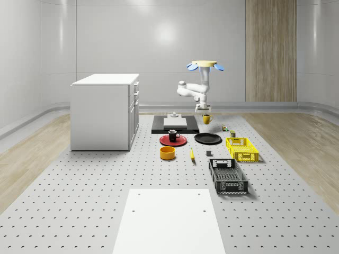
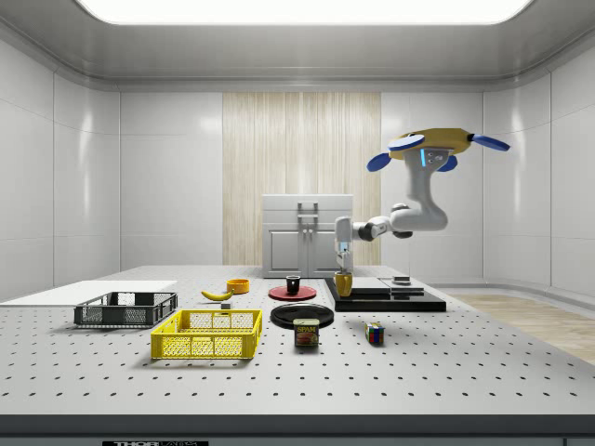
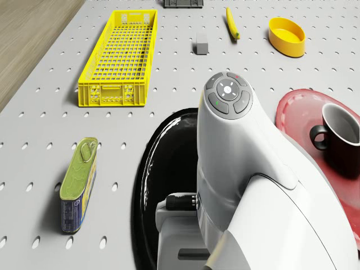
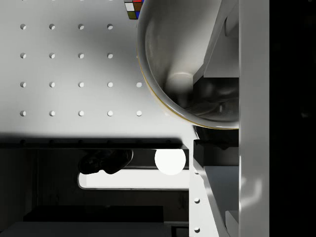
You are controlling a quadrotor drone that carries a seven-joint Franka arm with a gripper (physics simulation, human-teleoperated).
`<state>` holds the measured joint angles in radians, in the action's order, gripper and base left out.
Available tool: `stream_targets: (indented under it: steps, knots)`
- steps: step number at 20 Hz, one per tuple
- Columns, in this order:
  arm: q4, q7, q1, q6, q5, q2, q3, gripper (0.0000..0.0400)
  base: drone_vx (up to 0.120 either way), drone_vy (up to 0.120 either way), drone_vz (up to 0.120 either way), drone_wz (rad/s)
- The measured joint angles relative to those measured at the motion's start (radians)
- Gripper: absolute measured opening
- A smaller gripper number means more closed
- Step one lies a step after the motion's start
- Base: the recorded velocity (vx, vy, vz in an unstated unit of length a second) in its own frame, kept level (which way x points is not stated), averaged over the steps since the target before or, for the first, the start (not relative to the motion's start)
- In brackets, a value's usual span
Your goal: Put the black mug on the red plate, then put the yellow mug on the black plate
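The drone [image 1: 207,65] hovers above the far part of the tabletop [image 1: 106,180], with the arm reaching down to the end effector [image 2: 343,267], which is clamped on the yellow mug [image 2: 344,283], held just above the tabletop beside the black platform [image 2: 386,295]. In the whole-scene view the yellow mug sits at 12 o'clock from the black plate [image 1: 207,138], apart from it. The black mug [image 1: 173,135] stands upright on the red plate [image 1: 173,140], at 9 o'clock from the black plate
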<state>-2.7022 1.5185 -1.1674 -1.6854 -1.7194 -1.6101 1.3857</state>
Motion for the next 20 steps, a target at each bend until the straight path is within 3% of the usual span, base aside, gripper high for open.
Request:
stream_targets:
  steps: [4, 10, 20]
  knots:
    - [0.0, 0.0, 0.0, 0.0, 0.0, 0.0, 0.0, 0.011, 0.12, 0.0, 0.0, 0.0]
    - [0.0, 0.0, 0.0, -0.001, 0.0, -0.001, 0.0, 0.011, 0.12, 0.0, -0.107, 0.0]
    - [0.0, 0.0, 0.0, -0.001, 0.0, -0.001, 0.0, 0.011, 0.12, 0.0, 0.0, 0.0]
